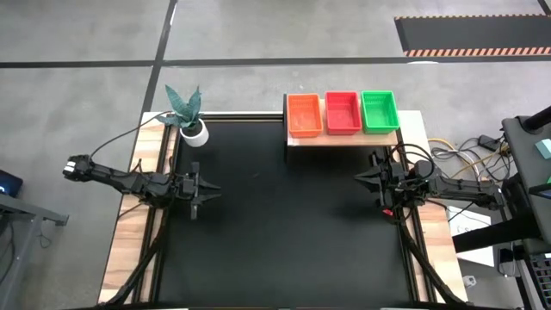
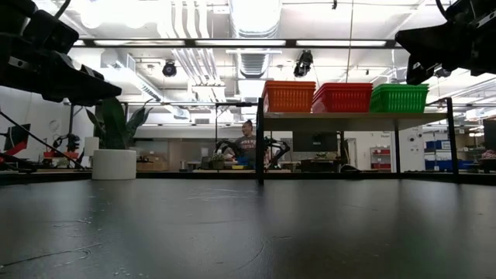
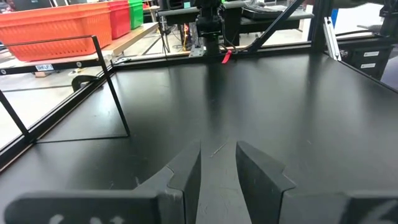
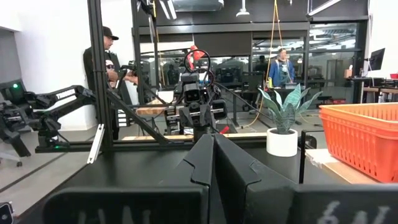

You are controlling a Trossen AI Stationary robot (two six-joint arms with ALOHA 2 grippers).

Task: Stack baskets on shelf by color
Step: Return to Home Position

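Because like is set on like, the baskets sit on the shelf (image 1: 344,139) at the far right of the tabletop (image 1: 284,232) as three single-colour stacks in a row. The orange stack (image 1: 304,114) is on the left, the red stack (image 1: 343,113) in the middle and the green stack (image 1: 380,111) on the right, just beside one another.

Count — three stacks, one per colour; how many baskets each holds cannot be read from above or from the side. No basket lies on the tabletop, so the sorting looks complete.

Two arms, one at each side, hang low over the tabletop and clear of the shelf, presumably to leave it unobstructed.
- Left gripper (image 3: 217,152), near the left edge: fingers apart by a narrow gap, holding nothing.
- Right gripper (image 4: 213,140), near the right edge, on the near side of the shelf: fingers together, empty.

One potted plant (image 1: 194,129) stands at the far left — no part of the task.
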